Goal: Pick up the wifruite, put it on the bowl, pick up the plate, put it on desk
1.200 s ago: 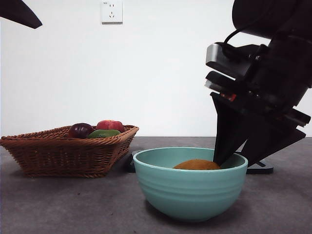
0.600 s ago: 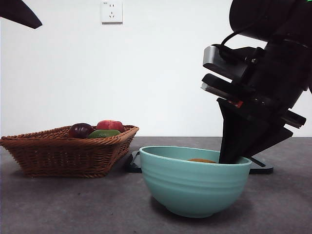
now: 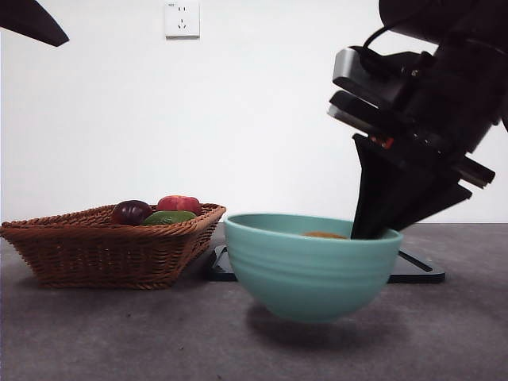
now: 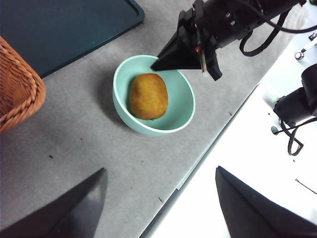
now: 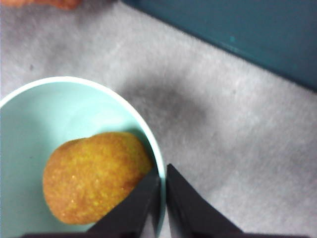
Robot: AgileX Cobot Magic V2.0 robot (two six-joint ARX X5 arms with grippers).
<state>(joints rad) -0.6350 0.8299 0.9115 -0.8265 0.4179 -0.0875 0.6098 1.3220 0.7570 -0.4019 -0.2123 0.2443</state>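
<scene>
— Two arms here; which one is working?
— The right gripper [image 3: 371, 232]. It comes in from above the bowl [image 3: 313, 274] and its fingers [image 5: 143, 198] are pinched closed on the bowl's rim, one inside the wall and one outside.
— Is the bowl standing on the counter [image 3: 119, 333]?
— No. In the front view its base hangs clear of the grey surface, with a shadow under it, and it tilts slightly.
— And the fruit?
— The orange-brown fruit [image 4: 148, 95] lies inside the bowl, on its bottom, just beside the inner finger. From the front only its top shows above the rim.
— What about the other arm?
— The left gripper [image 4: 158, 208] hangs high off to the side of the bowl, well apart from it, its fingers spread wide with nothing between them.
— What else is near the bowl?
— A dark teal tray [image 3: 413, 270] lies flat on the counter behind the bowl. A woven basket [image 3: 103, 250] sits beside the bowl, touching nothing of it, holding a dark purple fruit [image 3: 131, 212], a red fruit [image 3: 179, 204] and a green one [image 3: 169, 217].
— Anything behind all that?
— A white wall with a socket [image 3: 182, 19] high above the basket.
</scene>
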